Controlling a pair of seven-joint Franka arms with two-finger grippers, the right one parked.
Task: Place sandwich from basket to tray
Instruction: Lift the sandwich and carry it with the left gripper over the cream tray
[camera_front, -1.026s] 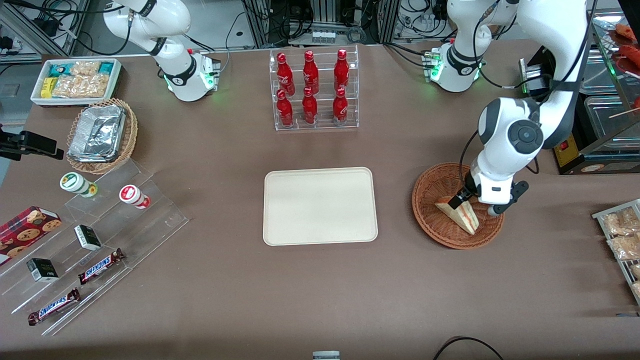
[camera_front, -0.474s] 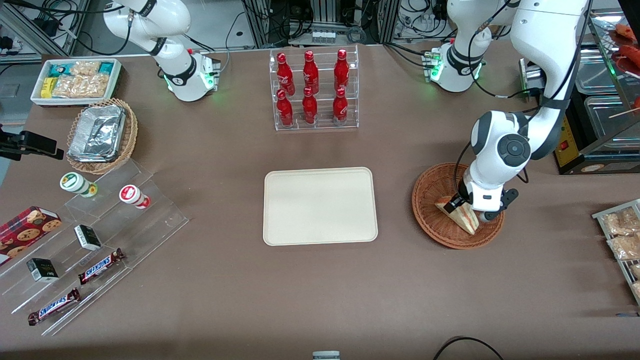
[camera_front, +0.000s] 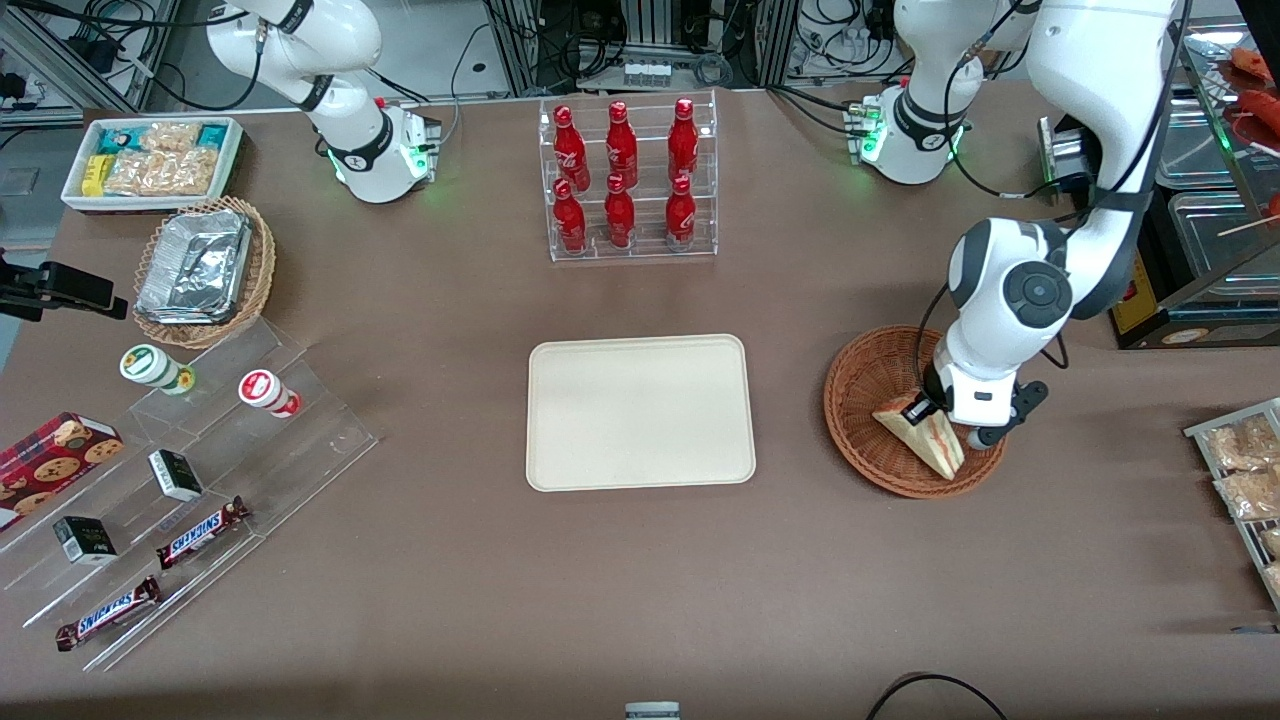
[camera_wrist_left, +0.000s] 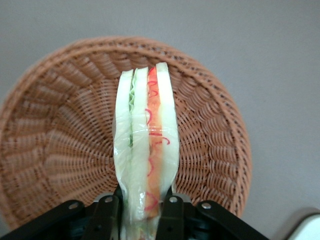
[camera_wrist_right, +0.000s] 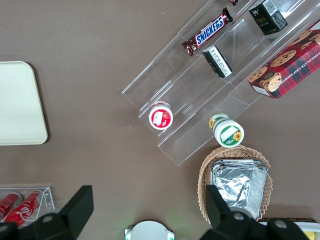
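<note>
The sandwich (camera_front: 928, 440) is a clear-wrapped white-bread wedge with red-orange and green layers. It sits in the reddish-brown wicker basket (camera_front: 862, 400), toward the working arm's end of the table. My left gripper (camera_front: 925, 408) is closing on its thick end. In the left wrist view the black fingers (camera_wrist_left: 171, 215) press both bread faces of the sandwich (camera_wrist_left: 146, 145), and its tip points out over the basket (camera_wrist_left: 60, 145). The cream tray (camera_front: 640, 412) lies bare at the table's middle, beside the basket.
A clear rack of red bottles (camera_front: 628, 180) stands farther from the front camera than the tray. Metal trays and snack packets (camera_front: 1240, 470) sit at the working arm's end. Acrylic steps with snacks (camera_front: 180, 470), a tan basket with foil containers (camera_front: 200, 268) and a white bin (camera_front: 150, 160) lie toward the parked arm's end.
My gripper went down onto the sandwich and began closing on it. The sandwich has tilted slightly in the basket.
</note>
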